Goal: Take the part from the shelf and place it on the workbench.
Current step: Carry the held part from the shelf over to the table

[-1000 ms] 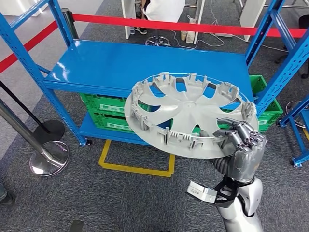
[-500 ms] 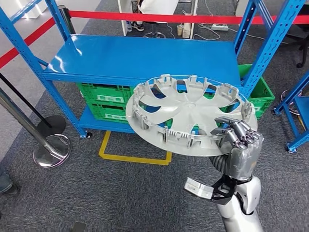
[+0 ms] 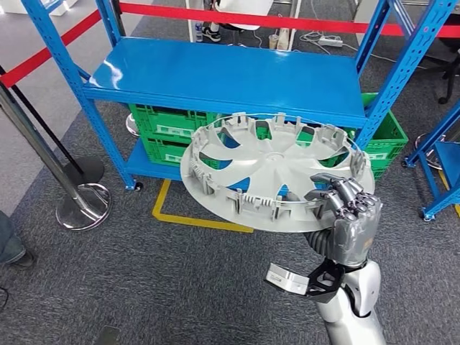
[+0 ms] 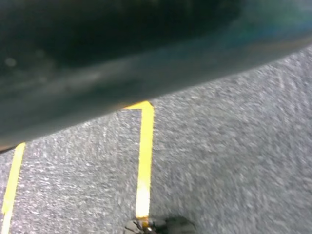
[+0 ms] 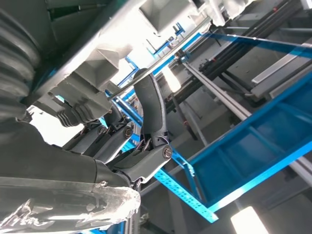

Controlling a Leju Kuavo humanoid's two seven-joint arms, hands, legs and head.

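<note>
The hubcap [image 3: 274,172] is riding clear of the shelf [image 3: 228,75], tilted nearly flat in the air over the carpet [image 3: 162,280], with the right hand [image 3: 347,208] clamping its near rim. Against the earlier head views the whole scene is sliding, so the robot is moving, not the shelf. I judge pickup done and carrying underway; the left hand's state I cannot tell.
</note>
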